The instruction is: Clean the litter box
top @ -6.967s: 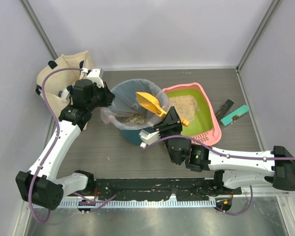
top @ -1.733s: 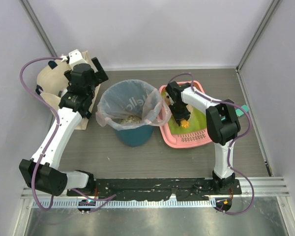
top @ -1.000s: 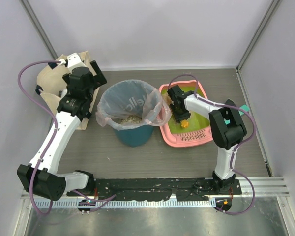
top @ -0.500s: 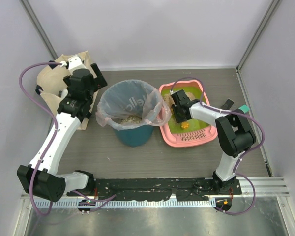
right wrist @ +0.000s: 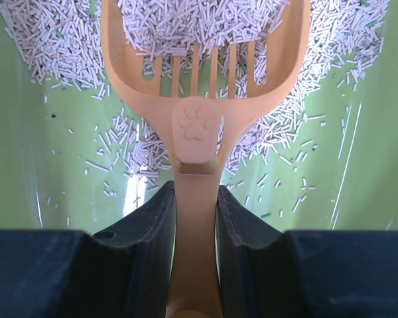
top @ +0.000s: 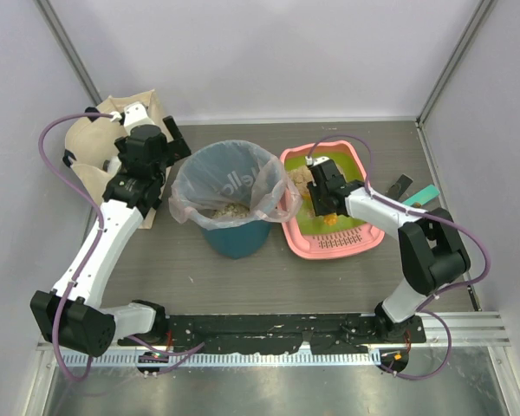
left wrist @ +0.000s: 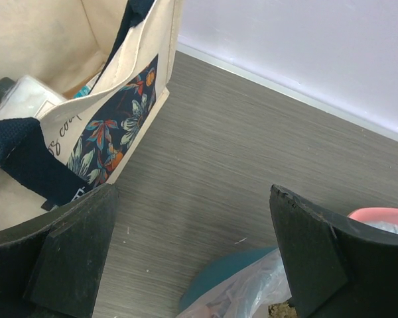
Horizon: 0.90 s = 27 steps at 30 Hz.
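Low in the litter box [top: 334,252], the right pincer [right wrist: 196,199] pinching the scoop [right wrist: 199,126] handle; the left pincer [left wrist: 194,233] raised, spread wide.

Left arm [top: 95,256]: white link shells with black joint housings at base, elbow and wrist. A white block sits at the wrist.

Right arm [top: 377,208]: same build, with white links and black joints.

Each arm carries a purple cable [top: 45,143] that runs outside the links in loose loops.

Left end effector [left wrist: 192,258]: two broad matte black fingers with flat inner faces.

Right end effector [right wrist: 196,192]: black fingers with rounded inner contours.

Both bases are bolted to a black rail [top: 269,328] at the near edge of the surface.
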{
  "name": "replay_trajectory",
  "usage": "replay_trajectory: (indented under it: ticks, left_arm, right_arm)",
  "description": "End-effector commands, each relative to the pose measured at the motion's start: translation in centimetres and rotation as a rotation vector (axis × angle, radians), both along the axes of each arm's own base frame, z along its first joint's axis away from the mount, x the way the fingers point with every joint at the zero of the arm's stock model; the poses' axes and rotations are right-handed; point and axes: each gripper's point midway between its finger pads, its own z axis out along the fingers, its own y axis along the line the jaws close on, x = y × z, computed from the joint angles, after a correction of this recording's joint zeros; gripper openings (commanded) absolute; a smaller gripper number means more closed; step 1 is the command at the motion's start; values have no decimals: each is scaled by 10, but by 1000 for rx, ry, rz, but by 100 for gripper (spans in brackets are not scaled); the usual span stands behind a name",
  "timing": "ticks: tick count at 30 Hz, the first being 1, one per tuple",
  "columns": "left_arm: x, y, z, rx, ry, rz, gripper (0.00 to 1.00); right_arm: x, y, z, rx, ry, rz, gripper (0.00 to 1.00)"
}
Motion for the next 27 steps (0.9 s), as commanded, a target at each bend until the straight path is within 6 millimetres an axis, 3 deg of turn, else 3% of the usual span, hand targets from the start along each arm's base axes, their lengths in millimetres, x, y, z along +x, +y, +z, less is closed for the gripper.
replay_trajectory:
  ticks: [1,7,12,20,25,27]
  left_arm:
    - [-5,1,15,-32,-59,2,100]
    - [-8,2,12,-34,-67,7,100]
    - [-5,0,2,-38,-50,-2,100]
    - [-5,-1,4,-41,-54,-3,100]
    - [-6,1,3,-34,-52,8,100]
    - [-6,1,2,-34,-50,10,100]
  right_arm:
    - [0,-8,27,4,-79,-24,1]
    - [-27,-26,45,-29,-54,-43,1]
    - [-50,-30,44,-11,-22,-25,1]
    - [-61,-39,54,-134,59,52,1]
    - [-58,-44,72,-179,21,100,1]
    - [-63,-51,59,-213,48,95,1]
